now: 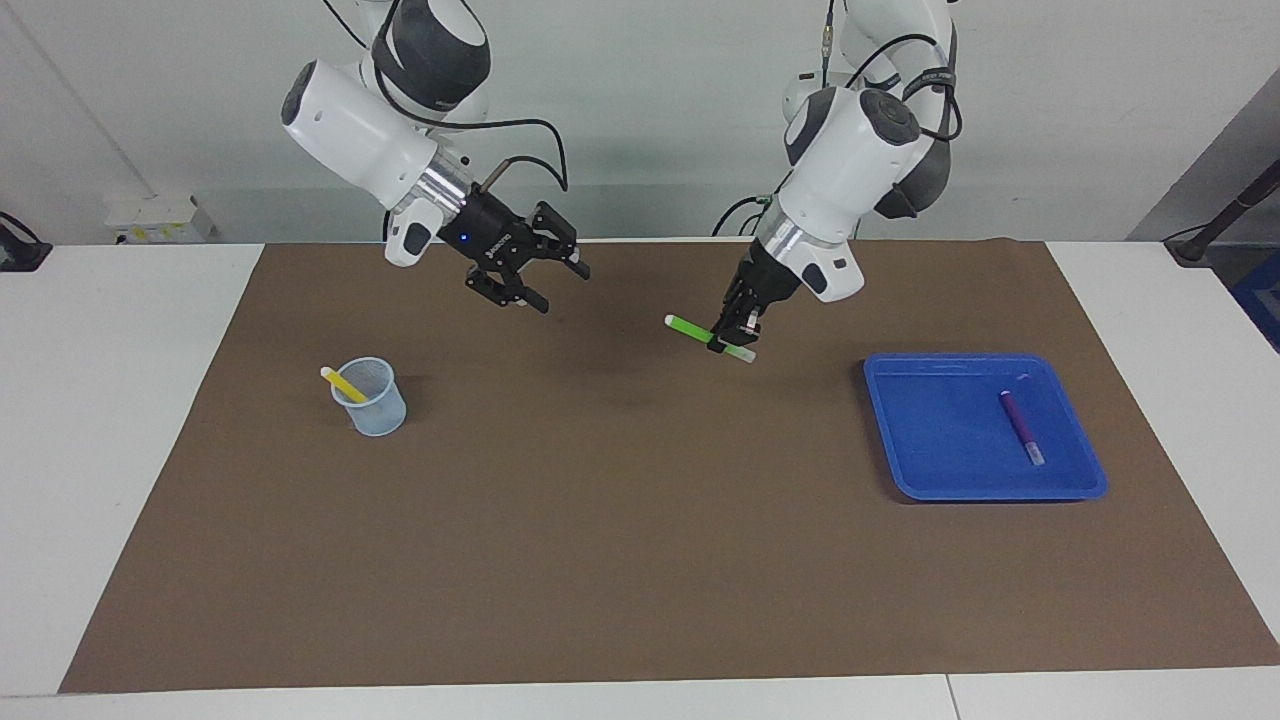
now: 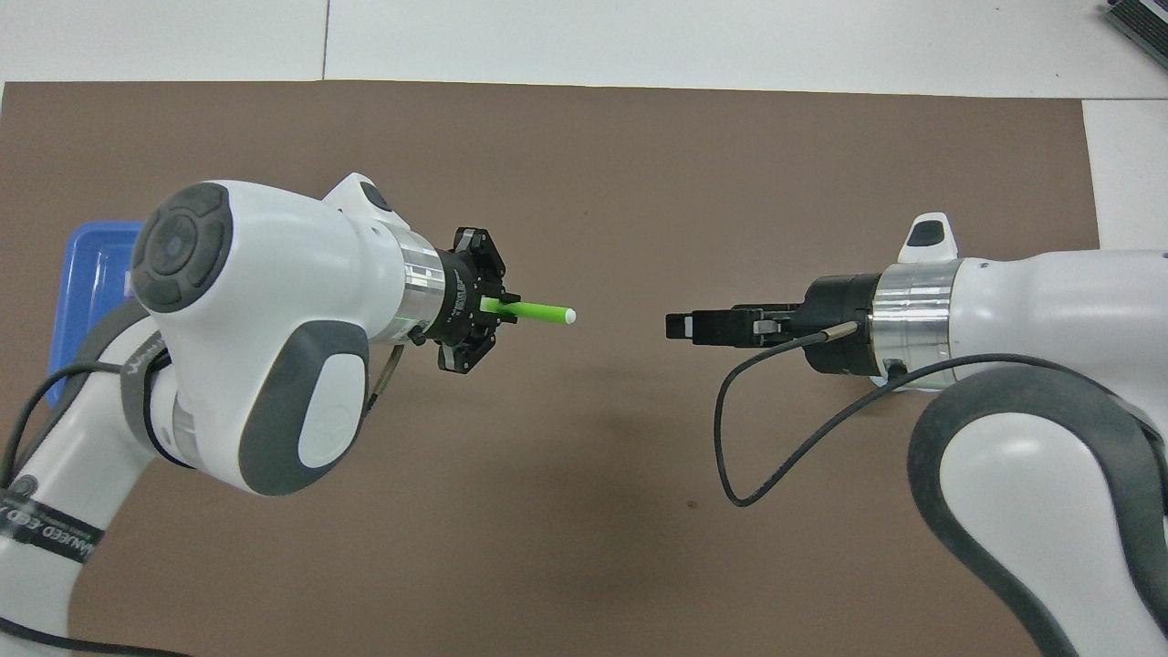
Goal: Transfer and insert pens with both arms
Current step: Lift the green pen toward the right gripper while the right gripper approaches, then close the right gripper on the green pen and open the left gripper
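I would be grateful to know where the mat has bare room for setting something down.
The wide stretch of brown mat farther from the robots than the mesh cup and blue tray is bare, as is the strip between them. The tray holds only the purple pen.
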